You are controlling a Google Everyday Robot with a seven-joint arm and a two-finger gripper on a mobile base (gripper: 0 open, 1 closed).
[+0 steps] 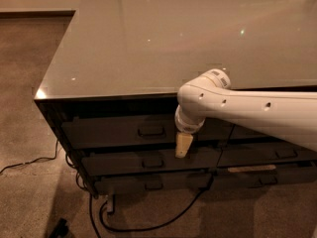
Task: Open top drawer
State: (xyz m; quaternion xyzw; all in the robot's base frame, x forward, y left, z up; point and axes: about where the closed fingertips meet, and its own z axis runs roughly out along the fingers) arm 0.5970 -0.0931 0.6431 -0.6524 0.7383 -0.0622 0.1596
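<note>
The top drawer (114, 132) is the wide dark front just under the glossy countertop, with a small bar handle (151, 131) at its centre. Its front sits about flush with the cabinet. My gripper (183, 145) hangs from the white arm (247, 110), which reaches in from the right. It points down in front of the drawers, just right of the handle and slightly below it, at the drawer's lower edge. It holds nothing that I can see.
Two shallower dark drawer fronts (148, 161) lie below, and more drawers (277, 152) to the right. The grey countertop (173, 38) overhangs them. A pale strip (251, 168) shows at a lower right drawer. Black cables (148, 224) trail over the carpet.
</note>
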